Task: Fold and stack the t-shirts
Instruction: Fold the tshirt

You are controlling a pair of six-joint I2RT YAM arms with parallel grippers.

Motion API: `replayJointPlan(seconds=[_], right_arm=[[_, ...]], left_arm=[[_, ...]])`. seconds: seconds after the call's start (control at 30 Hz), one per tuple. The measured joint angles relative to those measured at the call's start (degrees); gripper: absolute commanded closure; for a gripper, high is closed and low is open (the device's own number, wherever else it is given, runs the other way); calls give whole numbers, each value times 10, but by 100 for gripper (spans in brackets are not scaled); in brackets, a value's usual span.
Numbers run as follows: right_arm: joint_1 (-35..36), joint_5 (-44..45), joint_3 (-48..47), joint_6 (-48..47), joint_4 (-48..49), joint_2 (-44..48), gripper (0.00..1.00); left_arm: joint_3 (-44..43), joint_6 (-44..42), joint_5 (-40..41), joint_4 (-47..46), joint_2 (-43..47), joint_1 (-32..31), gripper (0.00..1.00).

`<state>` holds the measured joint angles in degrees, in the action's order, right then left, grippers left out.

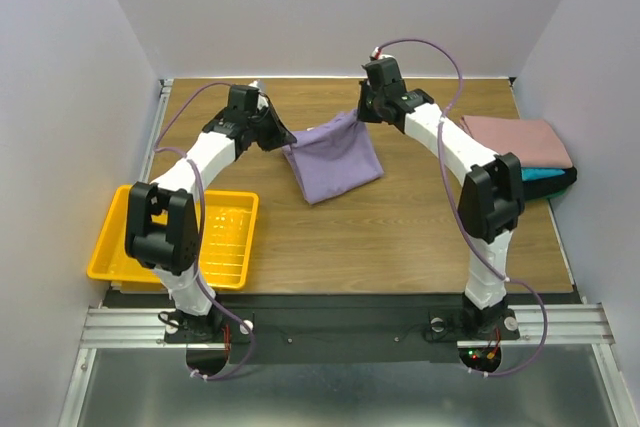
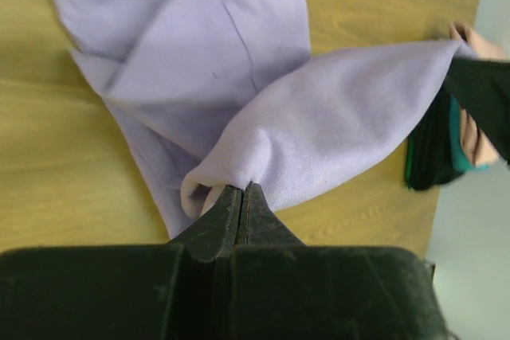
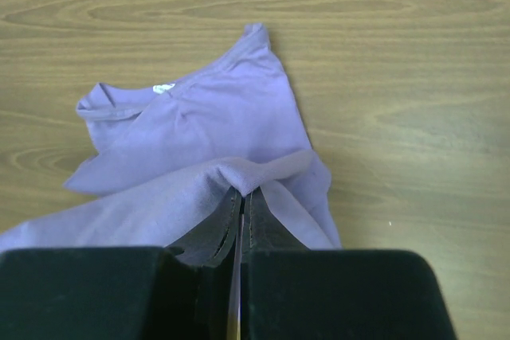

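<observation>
Left pincer (image 2: 241, 188), right pincer (image 3: 241, 196) clamp shirt (image 1: 335, 162)

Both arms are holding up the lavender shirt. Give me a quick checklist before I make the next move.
1. Left gripper shut on the lavender shirt: ok.
2. Right gripper shut on the same shirt: ok.
3. Shirt's collar end resting on the table: ok.
4. Shirt apart from the folded stack, pink shirt on top: ok.
5. Yellow tray apart from the shirt: ok.
6. Held edges lined up evenly: cannot tell.
</observation>
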<state>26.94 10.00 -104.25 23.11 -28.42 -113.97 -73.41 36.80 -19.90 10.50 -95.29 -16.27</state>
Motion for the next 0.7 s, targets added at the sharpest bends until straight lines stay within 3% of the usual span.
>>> replayJointPlan(seconds=[0.3,0.33,0.37,0.4,0.5,0.53,0.7], right_arm=[[-7,-19,-104,-31,10,-125,99],[-9,-21,-120,-35,10,-143,96],[-9,-22,-135,-37,11,-160,87],[-10,-21,-156,-36,11,-182,56],[-11,-19,-205,-38,15,-229,9],[-11,-21,-215,-38,17,-239,0],[-11,-35,-217,-43,17,-232,0]], left_arm=[[-66,7,45,0,-104,27,100],[-74,10,56,2,-116,29,100],[-80,12,60,1,-124,29,90],[-93,15,69,5,-137,30,59],[-170,17,87,27,-193,33,35],[-194,15,92,36,-206,34,2],[-234,11,120,50,-208,37,1]])
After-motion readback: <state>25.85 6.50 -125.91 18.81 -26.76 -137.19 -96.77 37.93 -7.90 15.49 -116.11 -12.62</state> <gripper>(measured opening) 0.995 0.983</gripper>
